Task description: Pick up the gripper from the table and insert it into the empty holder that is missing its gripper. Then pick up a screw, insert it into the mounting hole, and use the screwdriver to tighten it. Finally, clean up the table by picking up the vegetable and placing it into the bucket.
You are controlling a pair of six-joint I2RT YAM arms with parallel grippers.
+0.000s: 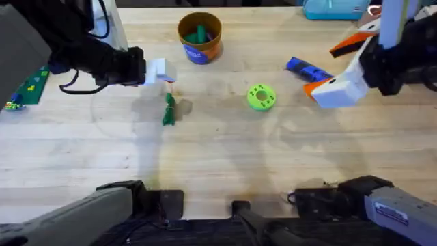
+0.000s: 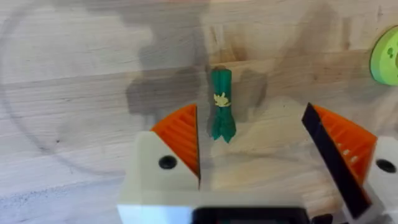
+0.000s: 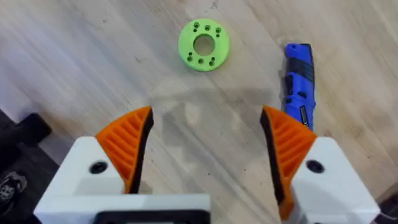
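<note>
**Veg pickup: miss risk**

Left gripper point(image 2: 252, 152) hangs above the vegetable point(image 1: 168, 109), jaws wide, empty. Veg lies on the table point(image 1: 218, 157), approx 7 o'clock of the bucket point(image 1: 199, 37). Right gripper point(image 3: 205, 152) wide, empty, w/ screwdriver point(image 1: 308, 70) nearby. Risk: veg sits toward one finger, so closing may nudge it away.

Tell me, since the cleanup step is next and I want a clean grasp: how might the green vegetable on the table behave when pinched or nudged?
The vegetable looks small and slender, so probably light. Its rounded stem may roll if nudged sideways, though the flared leafy end could check that. It lies flat between the left end effector's open orange pads, so a pinch across the narrow stem seems workable.
</note>
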